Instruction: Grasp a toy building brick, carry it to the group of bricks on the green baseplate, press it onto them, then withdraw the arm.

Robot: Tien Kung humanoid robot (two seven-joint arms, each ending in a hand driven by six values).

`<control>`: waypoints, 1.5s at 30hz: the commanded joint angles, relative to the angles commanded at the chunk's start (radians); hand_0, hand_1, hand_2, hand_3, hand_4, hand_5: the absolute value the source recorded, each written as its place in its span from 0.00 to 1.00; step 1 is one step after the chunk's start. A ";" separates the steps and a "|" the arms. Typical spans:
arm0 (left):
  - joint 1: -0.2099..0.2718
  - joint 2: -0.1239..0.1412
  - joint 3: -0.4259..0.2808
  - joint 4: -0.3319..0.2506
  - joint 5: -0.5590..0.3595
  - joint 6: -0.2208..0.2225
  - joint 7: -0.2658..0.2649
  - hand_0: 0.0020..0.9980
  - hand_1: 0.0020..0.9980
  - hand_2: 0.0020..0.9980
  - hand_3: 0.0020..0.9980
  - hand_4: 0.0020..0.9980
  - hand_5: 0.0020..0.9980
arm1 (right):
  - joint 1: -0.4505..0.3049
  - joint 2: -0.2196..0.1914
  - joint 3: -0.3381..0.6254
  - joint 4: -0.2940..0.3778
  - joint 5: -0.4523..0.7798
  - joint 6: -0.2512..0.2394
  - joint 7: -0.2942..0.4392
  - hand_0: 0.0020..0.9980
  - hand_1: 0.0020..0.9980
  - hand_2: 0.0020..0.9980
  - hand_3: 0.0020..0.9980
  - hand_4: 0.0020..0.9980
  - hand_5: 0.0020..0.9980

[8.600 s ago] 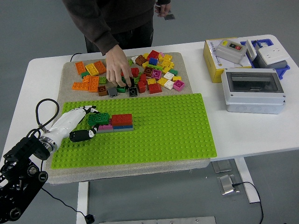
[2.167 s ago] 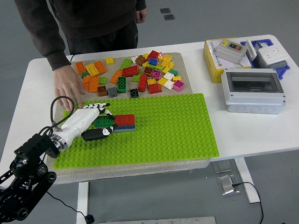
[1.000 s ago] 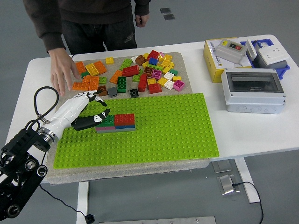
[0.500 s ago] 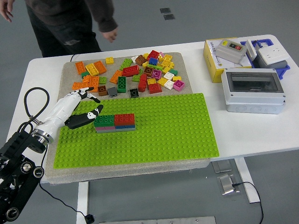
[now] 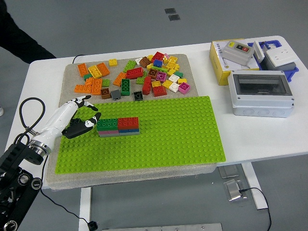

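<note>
On the green baseplate (image 5: 159, 139) stands a small group of bricks (image 5: 118, 127): a dark green and a red one on top of pink, blue and grey ones. My left hand (image 5: 79, 118), white with black fingertips, hovers just left of the group, open and holding nothing, a small gap between its thumb and the green brick. Loose bricks (image 5: 139, 77) in many colours lie scattered on the grey mat behind the plate. My right hand is out of view.
A yellow box with a switch unit (image 5: 233, 57), a grey enclosure with a clear lid (image 5: 262, 94) and a blue tray (image 5: 276, 55) stand at the right. A person's dark sleeve (image 5: 19, 41) shows at the top left corner. A black cable loops (image 5: 29, 113) by my left wrist.
My left hand has let go of the green brick, now pressed on the group, and risen. The person has stepped away to the left, taking the hand off the mat.
</note>
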State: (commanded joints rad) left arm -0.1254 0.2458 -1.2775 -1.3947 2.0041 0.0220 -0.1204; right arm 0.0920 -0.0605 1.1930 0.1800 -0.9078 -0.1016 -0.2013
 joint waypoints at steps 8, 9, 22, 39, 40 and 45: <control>0.016 0.003 -0.024 0.001 0.005 -0.003 0.002 0.98 0.96 0.95 0.64 0.64 0.71 | -0.009 0.003 -0.013 0.000 0.004 0.001 -0.002 0.64 0.63 0.65 0.63 0.41 0.77; 0.017 0.003 -0.027 0.000 0.005 -0.003 0.002 0.98 0.96 0.95 0.64 0.64 0.71 | -0.009 0.002 -0.015 0.000 0.006 0.001 -0.002 0.64 0.63 0.65 0.63 0.41 0.77; 0.026 -0.002 -0.088 -0.007 0.008 -0.006 0.005 0.98 0.96 0.95 0.63 0.63 0.71 | -0.003 -0.004 -0.025 0.000 0.043 -0.009 0.002 0.64 0.63 0.64 0.62 0.41 0.77; 0.023 -0.015 -0.100 0.001 0.007 -0.008 0.005 0.98 0.96 0.94 0.63 0.63 0.71 | 0.008 -0.006 0.019 0.000 0.030 -0.010 0.009 0.64 0.63 0.64 0.62 0.40 0.78; 0.024 -0.017 -0.101 0.001 0.008 -0.008 0.005 0.98 0.96 0.94 0.63 0.63 0.71 | 0.007 -0.006 0.018 0.000 0.033 -0.012 0.009 0.64 0.63 0.64 0.62 0.40 0.78; 0.026 -0.023 -0.103 0.002 0.008 -0.008 0.005 0.98 0.96 0.94 0.62 0.63 0.71 | 0.005 -0.005 0.015 0.000 0.038 -0.018 0.008 0.64 0.63 0.64 0.62 0.40 0.78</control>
State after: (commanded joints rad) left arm -0.0998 0.2228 -1.3806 -1.3931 2.0123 0.0142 -0.1158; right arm 0.0965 -0.0659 1.2076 0.1800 -0.8699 -0.1192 -0.1933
